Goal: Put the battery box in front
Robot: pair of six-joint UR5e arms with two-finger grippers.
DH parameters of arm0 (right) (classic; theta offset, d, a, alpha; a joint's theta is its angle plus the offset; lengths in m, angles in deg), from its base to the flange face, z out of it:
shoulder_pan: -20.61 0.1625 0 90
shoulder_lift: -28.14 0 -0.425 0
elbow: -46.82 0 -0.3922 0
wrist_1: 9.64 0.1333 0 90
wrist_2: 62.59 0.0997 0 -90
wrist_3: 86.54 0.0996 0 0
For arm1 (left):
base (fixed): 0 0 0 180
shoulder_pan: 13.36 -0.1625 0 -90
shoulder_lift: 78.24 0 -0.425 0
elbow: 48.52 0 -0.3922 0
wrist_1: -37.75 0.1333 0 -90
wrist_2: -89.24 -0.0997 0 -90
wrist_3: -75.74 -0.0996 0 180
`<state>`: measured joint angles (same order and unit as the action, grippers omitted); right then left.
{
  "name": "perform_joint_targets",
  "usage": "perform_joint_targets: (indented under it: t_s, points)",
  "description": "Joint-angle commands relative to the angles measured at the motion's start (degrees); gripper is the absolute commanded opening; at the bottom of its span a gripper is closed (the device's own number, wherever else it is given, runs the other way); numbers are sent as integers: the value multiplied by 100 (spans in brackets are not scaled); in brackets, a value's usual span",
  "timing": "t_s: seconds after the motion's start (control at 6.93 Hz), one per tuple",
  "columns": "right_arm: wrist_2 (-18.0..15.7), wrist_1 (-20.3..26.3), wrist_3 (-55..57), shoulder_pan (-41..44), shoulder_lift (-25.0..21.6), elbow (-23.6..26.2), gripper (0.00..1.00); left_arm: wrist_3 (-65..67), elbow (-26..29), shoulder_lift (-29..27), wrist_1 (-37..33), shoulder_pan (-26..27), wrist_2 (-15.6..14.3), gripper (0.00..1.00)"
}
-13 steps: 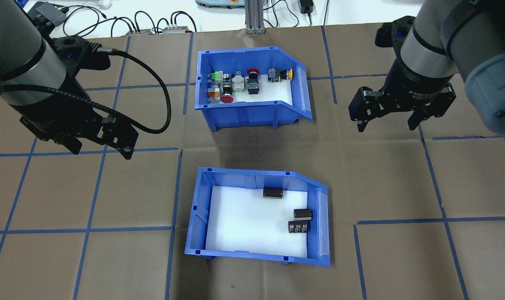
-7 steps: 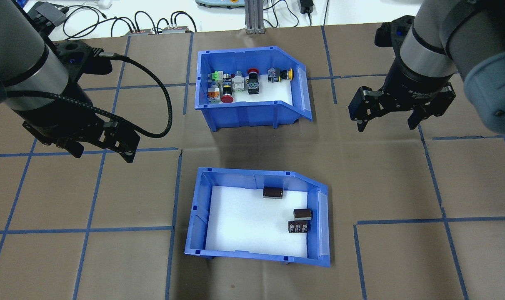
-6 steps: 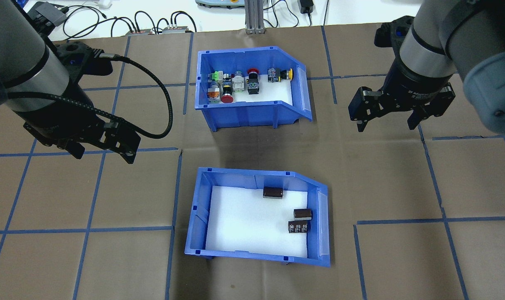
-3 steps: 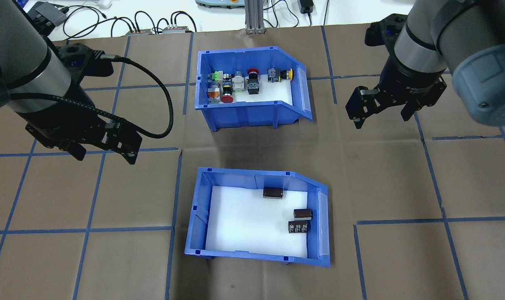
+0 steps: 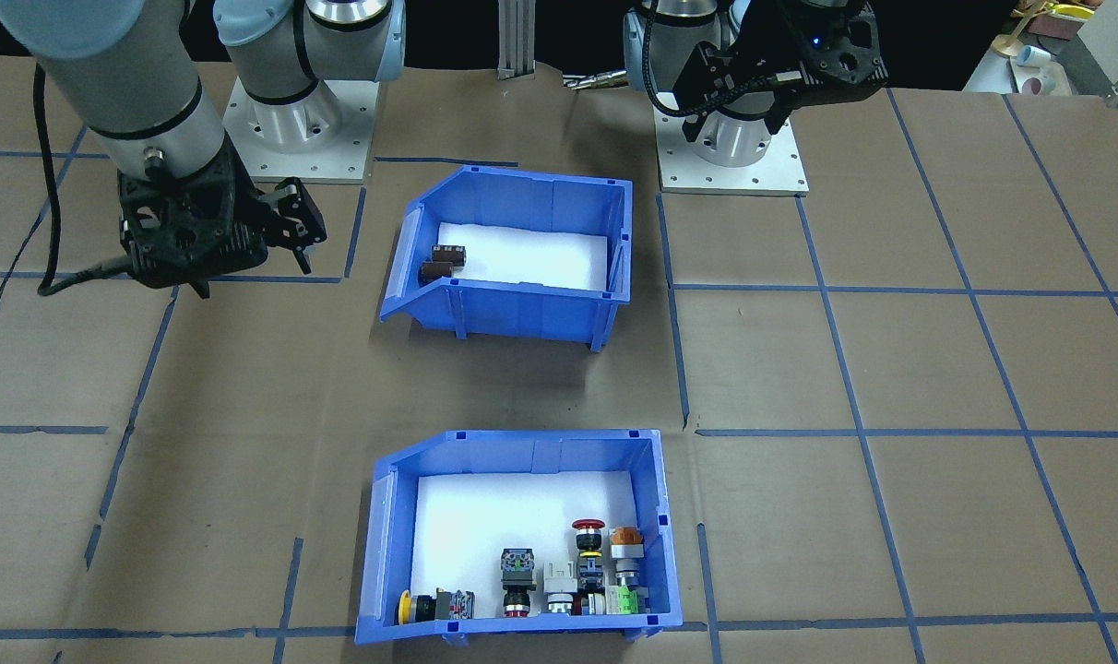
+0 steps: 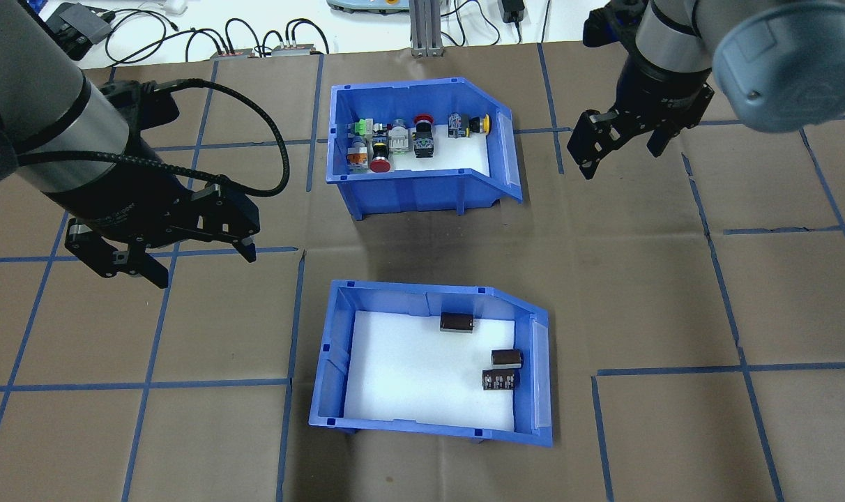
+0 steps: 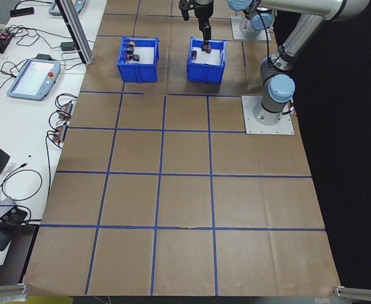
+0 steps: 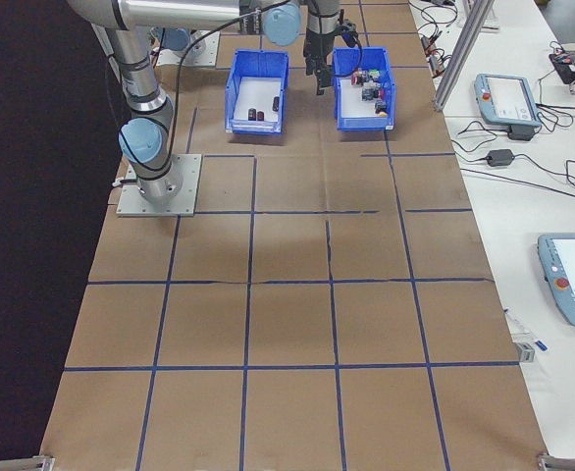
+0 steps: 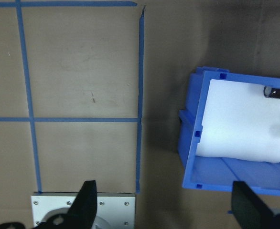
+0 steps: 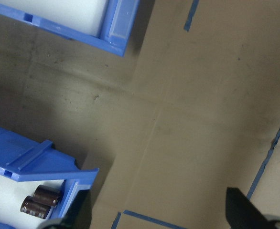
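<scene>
Presently we list two blue bins on the brown paper-covered table, which is marked off with blue tape lines.

Item one: the battery box, standing in the half of the table nearer the robot, in line with the other bin. Its sloped lip faces the robot's right. On its white liner we count three dark brown cells, two close together near the lip and one apart by the far wall.

Item two: the button bin, farther from the robot, holding coloured push-buttons, among them a red mushroom button. The two bins stand well apart.

Item three: the left gripper, raised above bare table to the left of the battery box, fingers spread, nothing between them.

Item four: the right gripper, above the table just right of the button bin's lip, fingers likewise spread and holding nothing.
</scene>
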<state>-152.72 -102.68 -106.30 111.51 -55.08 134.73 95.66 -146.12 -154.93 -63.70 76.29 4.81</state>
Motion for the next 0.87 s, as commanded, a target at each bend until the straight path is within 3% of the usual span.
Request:
perform_joint_targets:
  t_s: [0.0, 0.29, 0.58, 0.72]
  points:
    - [13, 67, -1015, 59, 795, -825, 100, 2400, -144, 92, -33, 61, 389, 99]
    - [13, 84, -2114, 164, 1305, -1397, 100, 4866, -879, 154, 160, 559, 550, 99]
    - [-57, 119, -2968, 558, 2112, -2353, 100, 6328, -1557, 76, 1220, 1499, 498, 99]
    - [-66, 163, -3416, 830, 2482, -2802, 100, 7019, -2083, 110, 1668, 1660, 532, 99]
